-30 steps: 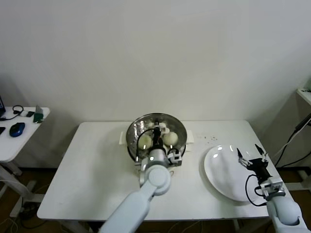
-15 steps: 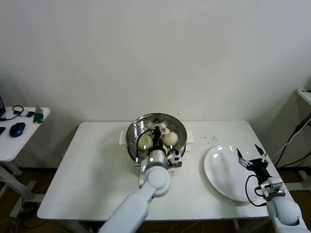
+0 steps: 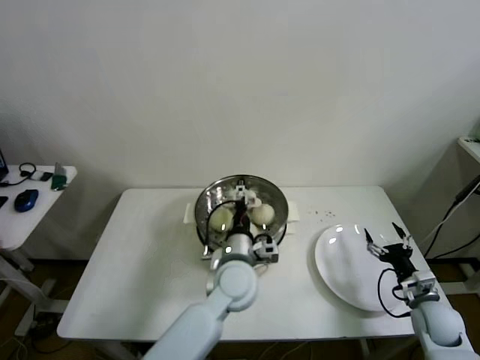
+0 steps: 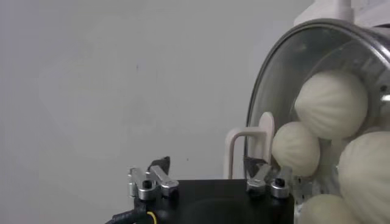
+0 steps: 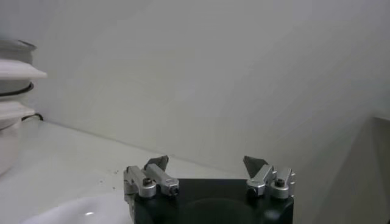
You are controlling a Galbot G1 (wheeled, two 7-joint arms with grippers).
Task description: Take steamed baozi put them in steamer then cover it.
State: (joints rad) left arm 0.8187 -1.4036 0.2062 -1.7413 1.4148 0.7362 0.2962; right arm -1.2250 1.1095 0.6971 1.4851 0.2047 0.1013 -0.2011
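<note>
1. Your left gripper [image 3: 241,196] hangs over the round shiny stainless-steel steamer basket [image 3: 206,204] at the table's far middle. Its fingers [image 4: 148,182] stand apart, holding nothing.
2. The round clear glass lid with a metal rim [image 4: 261,91] sits on the steamer. Its white rectangular handle [image 4: 247,146] lies between the spread fingers; you cannot tell whether they touch it.
3. The small pleated cream-white steamed buns [image 4: 332,103] sit inside the steamer under the glass; the head view shows two [image 3: 262,214] beside the arm.
4. Your right gripper [image 3: 388,245] hovers over the flat white round plate [image 3: 341,270] at the table's right side, fingers [image 5: 149,177] spread, nothing between them.
5. The white rectangular table [image 3: 142,270] carries steamer and plate, well apart from each other.
</note>
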